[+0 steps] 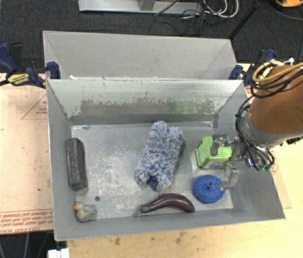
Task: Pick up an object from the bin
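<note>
The gripper (228, 172) was recorded at the 4 o'clock side of the bin (111, 171) — its opening could not be told — with a round blue ball (207, 190) lying just beside it at 8 o'clock and a green block (209, 151) at 10 o'clock.

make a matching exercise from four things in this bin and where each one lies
Things:
1. dark grey rectangular bar
2. fluffy blue and white duster head
3. purple toy aubergine
4. blue round scrubber ball

Places:
A. middle of the grey metal bin
B. right side, just below the bright green block
C. left side, lying lengthwise
D. along the near wall, front middle

Pairs: 1-C, 2-A, 3-D, 4-B
</note>
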Controlling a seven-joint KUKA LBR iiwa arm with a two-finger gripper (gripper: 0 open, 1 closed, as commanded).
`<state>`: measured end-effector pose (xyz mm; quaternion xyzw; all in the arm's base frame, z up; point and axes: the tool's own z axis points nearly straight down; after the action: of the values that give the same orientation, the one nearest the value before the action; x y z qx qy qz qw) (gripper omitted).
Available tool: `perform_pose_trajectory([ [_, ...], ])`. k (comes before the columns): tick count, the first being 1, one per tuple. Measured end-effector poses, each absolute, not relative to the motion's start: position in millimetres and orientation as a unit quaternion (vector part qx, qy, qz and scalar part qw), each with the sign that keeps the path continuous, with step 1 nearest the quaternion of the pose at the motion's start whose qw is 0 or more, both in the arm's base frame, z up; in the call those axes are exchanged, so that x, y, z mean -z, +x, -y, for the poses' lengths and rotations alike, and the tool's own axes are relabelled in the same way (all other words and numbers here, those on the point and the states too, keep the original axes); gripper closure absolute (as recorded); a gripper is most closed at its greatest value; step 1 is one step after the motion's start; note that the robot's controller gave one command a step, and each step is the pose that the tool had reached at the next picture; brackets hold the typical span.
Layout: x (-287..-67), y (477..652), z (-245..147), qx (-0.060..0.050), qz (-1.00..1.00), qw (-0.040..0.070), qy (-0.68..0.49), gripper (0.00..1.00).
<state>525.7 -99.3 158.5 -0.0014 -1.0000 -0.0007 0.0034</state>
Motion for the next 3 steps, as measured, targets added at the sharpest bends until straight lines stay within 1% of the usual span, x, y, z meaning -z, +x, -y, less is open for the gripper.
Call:
perform_pose_trajectory([
  [1,-162.9,527.4,98.9,0.0,1.0,0.0,0.0,0.0],
  [2,-122.9,532.3,79.8,-0.001,1.0,-0.004,0.024,0.0],
  [3,-80.8,519.3,40.4,0.001,1.0,-0.001,0.015,0.0],
])
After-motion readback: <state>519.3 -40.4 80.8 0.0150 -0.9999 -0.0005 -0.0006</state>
